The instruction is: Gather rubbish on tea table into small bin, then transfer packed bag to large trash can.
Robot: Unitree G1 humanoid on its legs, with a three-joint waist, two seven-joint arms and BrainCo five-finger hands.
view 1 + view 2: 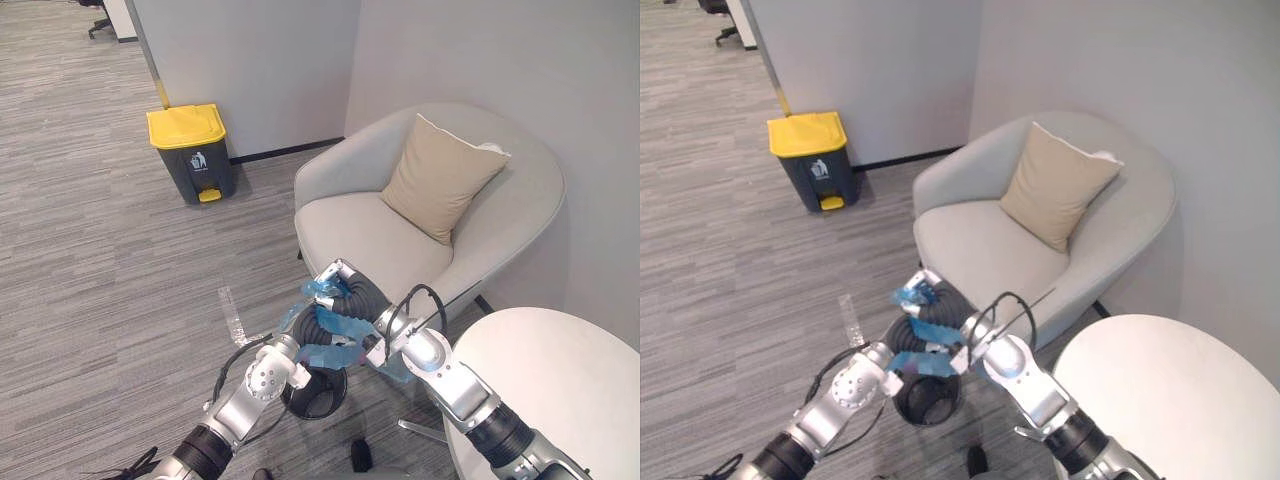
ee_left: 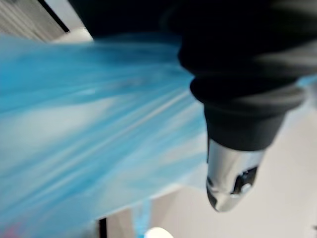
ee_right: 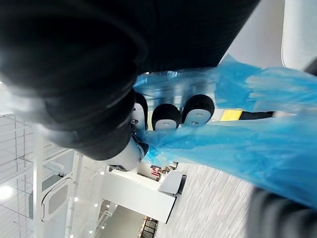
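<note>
1. Bag of blue plastic (image 1: 330, 354), bunched between both my hands at lower centre of the frame, just over the mouth of the small black bin (image 1: 300, 403) on the grey floor.
2. My right hand (image 1: 338, 272), entering from lower right, grips the bag: dark fingertips (image 3: 166, 117) are curled onto the taut plastic.
3. My left hand (image 2: 229, 183), entering from lower left, lies against the same plastic; I cannot tell whether it is gripping.
4. White tea table (image 1: 560, 390) sits in the lower right corner.
5. Grey armchair (image 1: 350, 230) with tan cushion (image 1: 440, 175) sits right of centre; the yellow-lidded large trash can (image 1: 190, 160) stands by the wall at upper left, well apart from the bin.
</note>
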